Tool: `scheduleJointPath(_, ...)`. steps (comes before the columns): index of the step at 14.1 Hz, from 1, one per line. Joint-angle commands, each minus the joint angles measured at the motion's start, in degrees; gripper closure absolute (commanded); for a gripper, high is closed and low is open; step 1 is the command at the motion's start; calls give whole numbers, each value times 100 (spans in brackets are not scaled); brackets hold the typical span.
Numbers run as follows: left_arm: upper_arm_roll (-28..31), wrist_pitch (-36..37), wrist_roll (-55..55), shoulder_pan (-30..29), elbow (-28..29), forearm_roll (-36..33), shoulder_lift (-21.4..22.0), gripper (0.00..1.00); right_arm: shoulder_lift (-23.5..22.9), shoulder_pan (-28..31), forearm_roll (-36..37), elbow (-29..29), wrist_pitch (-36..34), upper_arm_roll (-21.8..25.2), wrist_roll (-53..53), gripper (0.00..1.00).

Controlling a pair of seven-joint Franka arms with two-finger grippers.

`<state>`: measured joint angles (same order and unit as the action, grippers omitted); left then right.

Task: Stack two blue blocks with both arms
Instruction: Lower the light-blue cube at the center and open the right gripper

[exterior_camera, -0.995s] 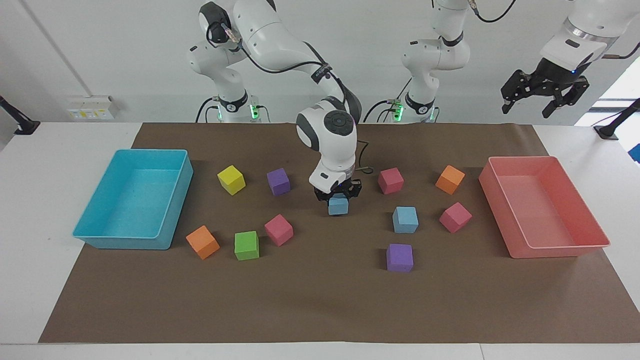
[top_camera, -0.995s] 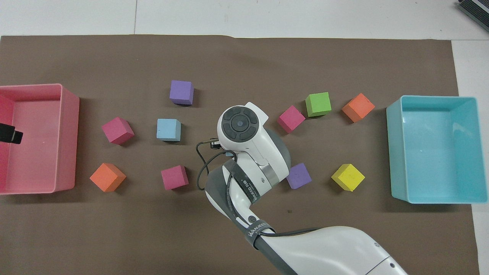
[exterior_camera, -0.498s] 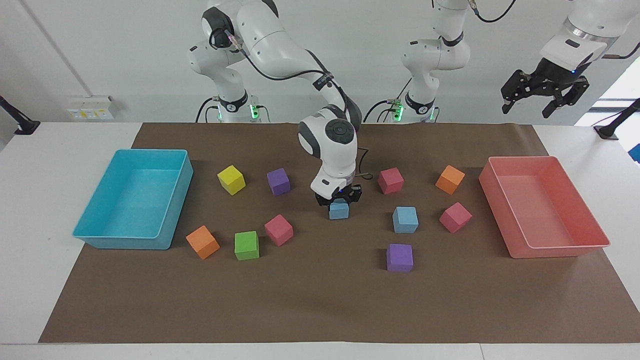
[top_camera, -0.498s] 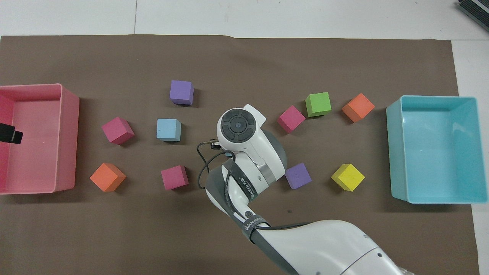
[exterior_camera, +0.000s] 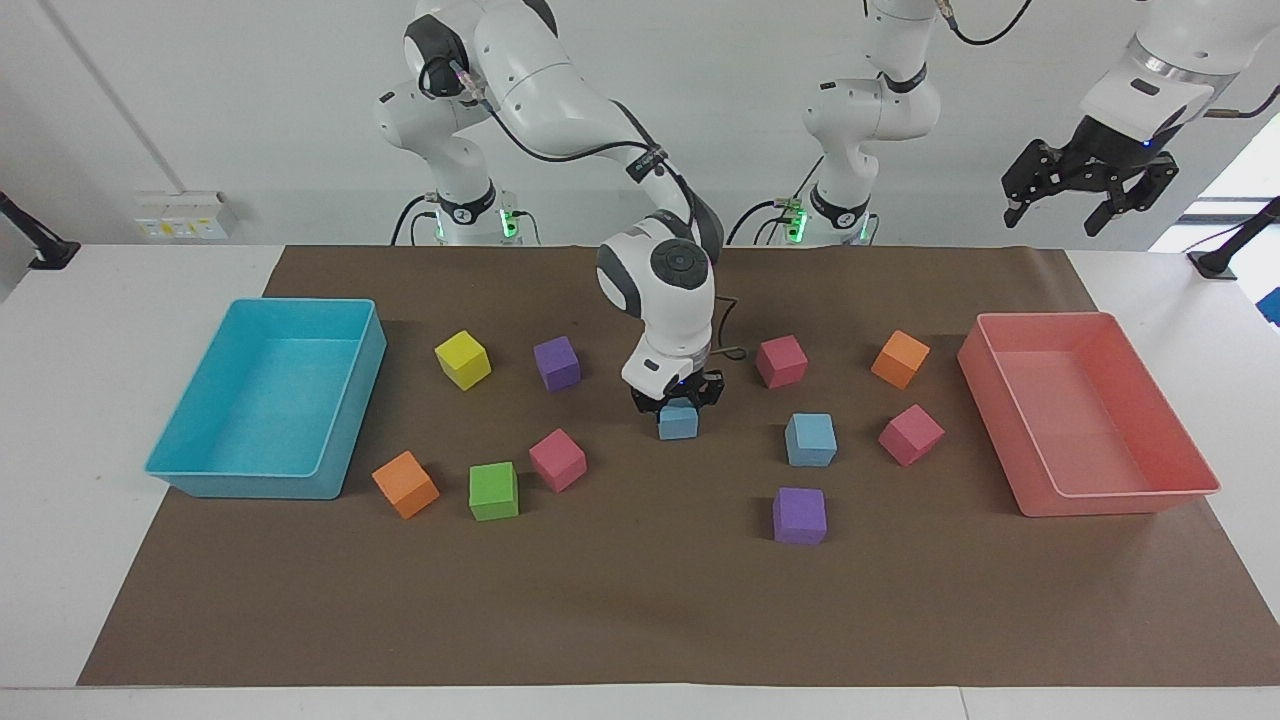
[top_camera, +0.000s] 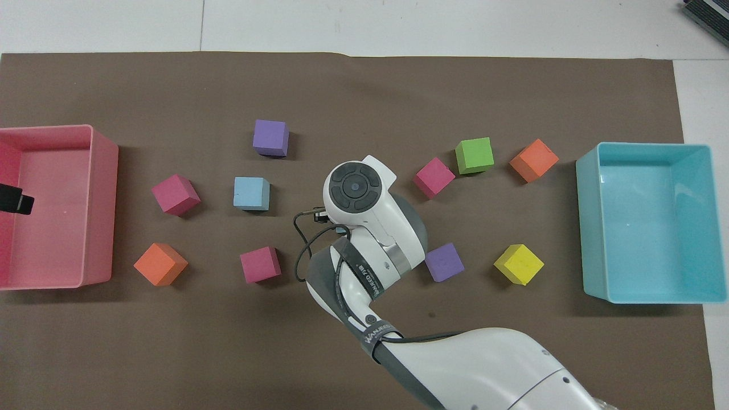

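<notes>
One blue block (exterior_camera: 678, 425) sits between the fingers of my right gripper (exterior_camera: 678, 405), which is shut on it from above, low at the middle of the brown mat. In the overhead view the right arm hides that block except for a blue sliver (top_camera: 340, 230). The other blue block (exterior_camera: 811, 440) (top_camera: 251, 193) lies free on the mat, toward the left arm's end. My left gripper (exterior_camera: 1075, 195) hangs open and high over the pink tray (exterior_camera: 1180, 495). Only its tip (top_camera: 14, 200) shows in the overhead view. The left arm waits.
A cyan tray (exterior_camera: 190, 475) stands at the right arm's end of the mat. Around the blue blocks lie purple cubes (exterior_camera: 799, 515) (exterior_camera: 557, 362), pink cubes (exterior_camera: 781, 361) (exterior_camera: 911, 434) (exterior_camera: 557, 459), orange cubes (exterior_camera: 900, 358) (exterior_camera: 405, 484), a green cube (exterior_camera: 493, 490) and a yellow cube (exterior_camera: 463, 359).
My right gripper has sunk a little toward the mat with the blue block in it, and its wrist has straightened slightly. The left arm has not moved.
</notes>
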<state>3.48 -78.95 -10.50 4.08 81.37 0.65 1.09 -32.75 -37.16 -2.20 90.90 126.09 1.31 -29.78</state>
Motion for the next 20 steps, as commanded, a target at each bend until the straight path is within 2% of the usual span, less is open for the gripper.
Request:
scheduleJointPath(1, -40, 11, 4, -31, 178, -65, 164, 0, -21, -2, 27, -20, 56, -17, 95, 0)
scheduleJointPath(10, -93, 11, 48, 31, 178, -56, 155, 0, 418, 77, -35, -11, -59, -17, 16, 0)
scheduleJointPath(15, -102, 20, 39, 49, 186, -56, 164, 0, 804, 454, -43, 173, -173, -17, 173, 0)
scheduleJointPath(20, -111, -111, 206, 84, 204, -47, 164, 0, 1209, 991, -1176, 629, -279, -26, 1280, 0)
